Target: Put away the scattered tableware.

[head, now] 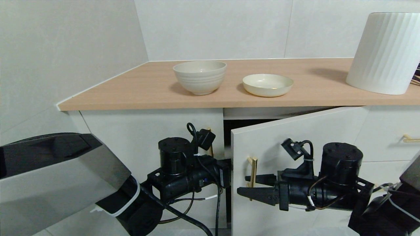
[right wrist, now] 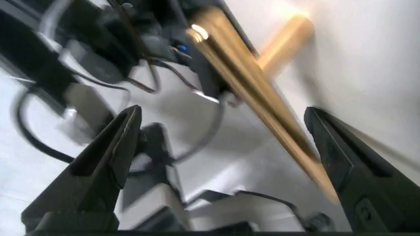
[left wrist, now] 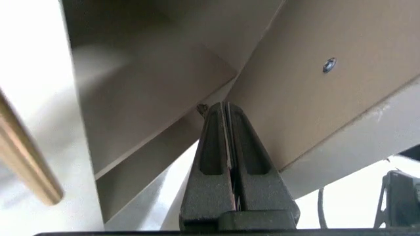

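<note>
A cream bowl [head: 200, 77] and a shallow cream dish [head: 267, 84] stand side by side on the wooden countertop [head: 131, 91]. Below them a white cabinet door [head: 295, 137] hangs ajar, with a dark gap at its edge. My left gripper [head: 227, 171] is shut and empty, its tip [left wrist: 228, 131] in that gap against the door's inner face [left wrist: 328, 85]. My right gripper [head: 242, 184] is open, its fingers on either side of the door's gold handle [head: 252, 170]. In the right wrist view the handle [right wrist: 262, 98] runs between the spread fingers [right wrist: 118, 157], apart from them.
A tall white ribbed cylinder [head: 384, 52] stands on the countertop at the far right. Tiled walls enclose the corner at the left and back. Another gold handle [head: 411, 139] sits on the cabinet front to the right. The neighbouring left door [head: 147, 131] is closed.
</note>
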Tool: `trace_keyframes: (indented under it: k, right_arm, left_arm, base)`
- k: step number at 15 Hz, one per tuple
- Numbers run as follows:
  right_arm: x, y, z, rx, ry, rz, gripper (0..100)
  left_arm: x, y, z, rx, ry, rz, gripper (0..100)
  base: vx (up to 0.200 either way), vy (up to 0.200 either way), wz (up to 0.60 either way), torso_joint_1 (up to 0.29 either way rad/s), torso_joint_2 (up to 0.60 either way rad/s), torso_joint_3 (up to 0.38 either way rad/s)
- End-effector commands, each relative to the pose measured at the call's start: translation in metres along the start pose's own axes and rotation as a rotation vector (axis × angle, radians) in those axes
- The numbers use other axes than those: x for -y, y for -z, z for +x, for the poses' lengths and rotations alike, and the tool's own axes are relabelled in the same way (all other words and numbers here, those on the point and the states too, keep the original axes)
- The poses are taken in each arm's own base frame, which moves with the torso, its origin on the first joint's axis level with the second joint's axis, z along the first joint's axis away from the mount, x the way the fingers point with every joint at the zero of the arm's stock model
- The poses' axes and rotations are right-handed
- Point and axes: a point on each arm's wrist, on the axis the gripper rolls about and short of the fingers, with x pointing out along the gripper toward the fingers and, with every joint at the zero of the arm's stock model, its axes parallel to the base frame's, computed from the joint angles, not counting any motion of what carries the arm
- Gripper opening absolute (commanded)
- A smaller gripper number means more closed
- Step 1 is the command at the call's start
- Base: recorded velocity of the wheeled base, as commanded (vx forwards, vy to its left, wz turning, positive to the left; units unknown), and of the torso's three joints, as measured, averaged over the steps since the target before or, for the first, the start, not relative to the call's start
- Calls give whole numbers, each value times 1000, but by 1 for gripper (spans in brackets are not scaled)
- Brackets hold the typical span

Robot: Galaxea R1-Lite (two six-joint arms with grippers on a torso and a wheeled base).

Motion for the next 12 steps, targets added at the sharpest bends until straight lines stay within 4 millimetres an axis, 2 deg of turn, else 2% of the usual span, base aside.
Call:
trace_keyframes:
  k: [1, 3, 5, 7, 8, 10, 12]
  right_arm:
    - [1, -6, -21, 46, 61, -28, 100]
    - [-5, -15, -32, 84, 71, -50, 100]
    - [-16, -14, -44, 91, 70, -57, 100]
    - [-33, 1, -60, 57, 66, -47, 100]
    - [-44, 19, -72, 8, 68, -67, 100]
    - [-53, 40, -87, -50, 78, -87, 100]
    - [-60, 48, -93, -71, 69, -91, 100]
  left_arm:
    - [2, 0, 0, -1, 8, 1, 0]
    - [2, -1, 0, 0, 10, 2, 0]
    - [2, -1, 0, 0, 10, 2, 0]
    - [3, -1, -1, 0, 10, 2, 0]
    - [3, -1, -1, 2, 10, 3, 0]
    - [5, 0, 0, -2, 15, 3, 0]
    - [7, 2, 0, -10, 20, 2, 0]
  base:
    - [0, 0, 0, 0, 0, 0]
    - [0, 0, 0, 0, 0, 0]
    - [0, 0, 0, 0, 0, 0]
    - [0, 0, 0, 0, 0, 0]
    - [0, 0, 0, 0, 0, 0]
    - [0, 0, 0, 0, 0, 0]
    - [0, 0, 0, 0, 0, 0]
